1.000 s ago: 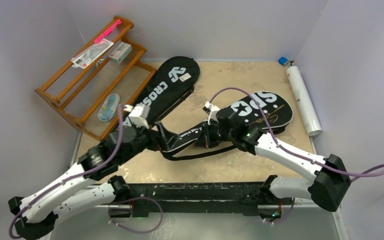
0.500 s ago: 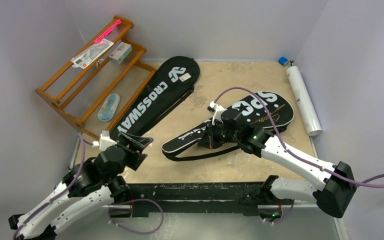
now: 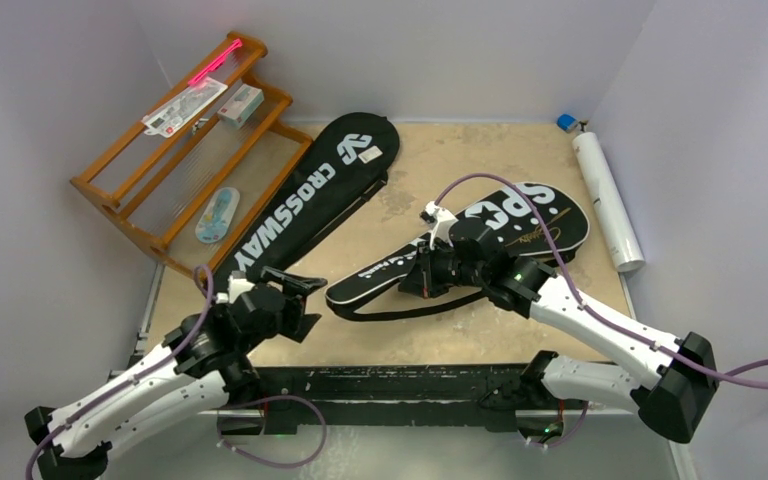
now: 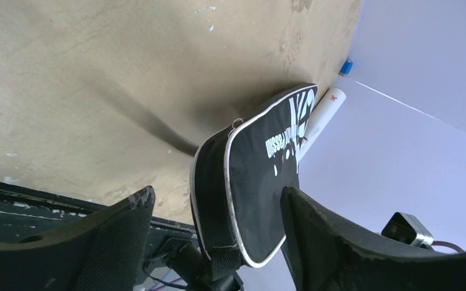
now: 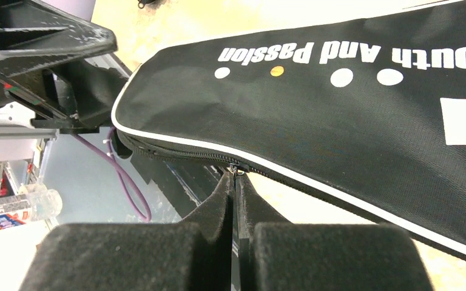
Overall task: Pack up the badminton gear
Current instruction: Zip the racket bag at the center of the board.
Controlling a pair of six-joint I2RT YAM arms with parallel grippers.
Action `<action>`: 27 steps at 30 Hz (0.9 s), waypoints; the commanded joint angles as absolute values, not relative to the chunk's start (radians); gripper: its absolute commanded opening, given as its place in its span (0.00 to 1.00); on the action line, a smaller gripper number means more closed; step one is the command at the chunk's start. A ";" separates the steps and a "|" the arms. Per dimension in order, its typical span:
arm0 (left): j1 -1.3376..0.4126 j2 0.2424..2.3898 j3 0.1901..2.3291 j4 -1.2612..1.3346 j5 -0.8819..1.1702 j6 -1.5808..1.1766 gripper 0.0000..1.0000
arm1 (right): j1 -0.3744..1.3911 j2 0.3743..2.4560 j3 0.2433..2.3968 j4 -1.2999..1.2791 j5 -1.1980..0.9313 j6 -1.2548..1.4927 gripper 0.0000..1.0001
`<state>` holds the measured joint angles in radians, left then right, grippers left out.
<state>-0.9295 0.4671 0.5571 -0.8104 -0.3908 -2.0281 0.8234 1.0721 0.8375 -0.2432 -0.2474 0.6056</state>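
Pinching zipper pull on woven cover is foam-padded right tool.

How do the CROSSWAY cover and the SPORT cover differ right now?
The CROSSWAY cover lies free beside the rack; the SPORT cover has the right gripper shut on its zipper pull. The CROSSWAY cover runs near-to-far; the SPORT cover lies more crosswise. Both are black and racket-shaped.

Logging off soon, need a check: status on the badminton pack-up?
Right gripper shut on small metal zipper pull of black racket-shaped SPORT cover. Left gripper open, empty, near cover's handle end. Black strap loose alongside.
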 commanded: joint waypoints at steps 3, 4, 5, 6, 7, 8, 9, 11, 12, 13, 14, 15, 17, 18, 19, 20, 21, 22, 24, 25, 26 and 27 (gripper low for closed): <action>-0.928 0.549 0.535 -0.640 -0.328 -2.058 0.53 | 0.823 1.051 0.877 -0.177 -0.278 0.594 0.00; -0.928 0.554 0.533 -0.629 -0.328 -2.057 0.46 | 0.824 1.052 0.878 -0.170 -0.278 0.592 0.00; -0.928 0.557 0.531 -0.621 -0.329 -2.056 0.38 | 0.824 1.054 0.879 -0.167 -0.277 0.591 0.00; -0.929 0.563 0.531 -0.617 -0.331 -2.057 0.32 | 0.824 1.057 0.880 -0.165 -0.276 0.589 0.00; -0.928 0.570 0.532 -0.617 -0.333 -2.060 0.26 | 0.824 1.060 0.883 -0.164 -0.279 0.588 0.00; -0.928 0.576 0.532 -0.613 -0.333 -2.062 0.21 | 0.823 1.065 0.885 -0.165 -0.287 0.585 0.00; -0.928 0.584 0.532 -0.605 -0.333 -2.059 0.17 | 0.824 1.070 0.887 -0.164 -0.299 0.583 0.00; -0.928 0.602 0.534 -0.587 -0.327 -2.052 0.11 | 0.824 1.091 0.898 -0.169 -0.326 0.577 0.00; -0.928 0.613 0.538 -0.578 -0.324 -2.047 0.09 | 0.824 1.106 0.908 -0.177 -0.341 0.573 0.00; -0.928 0.626 0.544 -0.570 -0.320 -2.041 0.07 | 0.825 1.121 0.919 -0.182 -0.354 0.570 0.00; -0.928 0.640 0.549 -0.563 -0.317 -2.035 0.04 | 0.825 1.136 0.928 -0.181 -0.371 0.571 0.00; -0.928 0.655 0.555 -0.556 -0.313 -2.025 0.03 | 0.833 1.152 0.936 -0.174 -0.388 0.576 0.00; -0.928 0.683 0.569 -0.545 -0.310 -2.015 0.00 | 0.856 1.183 0.949 -0.147 -0.414 0.590 0.00; -0.928 0.694 0.576 -0.551 -0.313 -2.018 0.00 | 0.872 1.201 0.960 -0.139 -0.417 0.595 0.00; -0.928 0.701 0.582 -0.558 -0.321 -2.024 0.00 | 0.898 1.218 0.975 -0.138 -0.412 0.597 0.00; -0.928 0.706 0.585 -0.560 -0.333 -2.026 0.00 | 0.926 1.235 0.993 -0.142 -0.401 0.597 0.00; -0.928 0.704 0.585 -0.560 -0.345 -2.031 0.00 | 0.953 1.251 1.011 -0.146 -0.387 0.595 0.00; -0.927 0.701 0.584 -0.557 -0.363 -2.032 0.00 | 0.982 1.269 1.026 -0.148 -0.374 0.596 0.00; -0.927 0.698 0.587 -0.543 -0.382 -2.025 0.00 | 1.032 1.308 1.051 -0.135 -0.357 0.603 0.00; -0.927 0.700 0.591 -0.541 -0.386 -2.023 0.00 | 1.055 1.333 1.063 -0.124 -0.354 0.607 0.00; -0.925 0.702 0.596 -0.541 -0.383 -2.021 0.00 | 1.071 1.357 1.074 -0.118 -0.343 0.616 0.00; -0.923 0.704 0.601 -0.541 -0.385 -2.017 0.00 | 1.084 1.381 1.084 -0.114 -0.321 0.622 0.00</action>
<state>-0.9295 0.7002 0.5415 -0.6128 -0.3569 -2.0457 1.0130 1.3354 0.9901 -0.2302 -0.3103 0.5911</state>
